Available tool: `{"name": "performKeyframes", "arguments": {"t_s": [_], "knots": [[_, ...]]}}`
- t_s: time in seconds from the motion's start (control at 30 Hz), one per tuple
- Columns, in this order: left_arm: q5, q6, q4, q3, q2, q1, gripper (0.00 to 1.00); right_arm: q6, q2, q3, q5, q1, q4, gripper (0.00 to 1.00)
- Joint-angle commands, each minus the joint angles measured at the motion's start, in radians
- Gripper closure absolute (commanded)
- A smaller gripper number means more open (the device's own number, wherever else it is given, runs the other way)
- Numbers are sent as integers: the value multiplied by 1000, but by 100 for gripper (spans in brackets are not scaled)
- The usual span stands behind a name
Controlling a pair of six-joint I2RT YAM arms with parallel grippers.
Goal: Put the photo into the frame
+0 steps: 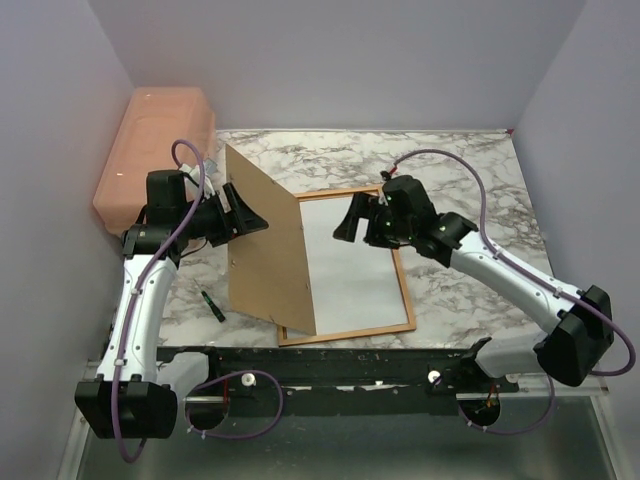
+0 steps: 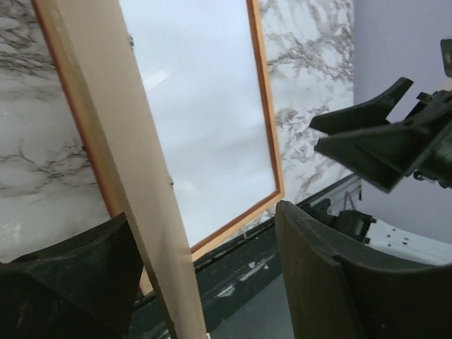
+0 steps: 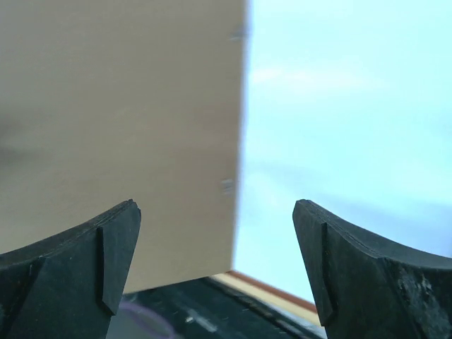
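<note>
The frame (image 1: 405, 290) lies flat on the marble table, light wood side up. A pale white-grey sheet (image 1: 350, 265) fills its opening; no mountain print shows, so I cannot tell whether it is the photo's back or the pane. The brown backing board (image 1: 265, 240) stands tilted on its long edge along the frame's left side. My left gripper (image 1: 243, 212) is open around the board's upper edge (image 2: 134, 176), which rests by the left finger (image 2: 78, 275). My right gripper (image 1: 358, 222) is open and empty above the sheet (image 3: 346, 120), facing the board (image 3: 120, 127).
A pink plastic bin (image 1: 150, 150) stands at the back left against the wall. A small dark green pen (image 1: 213, 306) lies on the table left of the board. A black rail (image 1: 350, 370) runs along the near table edge. Purple walls close in three sides.
</note>
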Motion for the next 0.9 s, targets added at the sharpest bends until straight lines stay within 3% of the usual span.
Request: {"name": "performKeyframes", "arguments": {"t_s": [0.0, 0.13, 0.2, 0.37, 0.47, 0.57, 0.67, 0.8, 0.87], "knots": [[-68, 90, -81, 51, 10, 4, 38, -102, -11, -67, 164, -115, -210, 2], [-84, 101, -99, 48, 11, 3, 66, -135, 15, -131, 194, -195, -217, 2], [-100, 105, -107, 40, 5, 3, 71, -136, 45, -157, 222, -214, -220, 2], [-139, 104, -113, 7, -33, 3, 98, -136, 131, -189, 306, -236, -220, 2], [-140, 84, -91, -24, -69, 3, 100, -149, 184, -207, 297, -239, -183, 6], [-47, 42, -15, -83, -110, 3, 100, -149, 213, -231, 251, -239, -127, 12], [57, -20, 77, -137, -132, 48, 100, -142, 233, -254, 233, -240, -91, 30], [145, -79, 161, -169, -152, 84, 100, -128, 254, -274, 252, -242, -90, 40], [164, -100, 192, -177, -166, 100, 100, -116, 252, -287, 245, -242, -95, 62]]}}
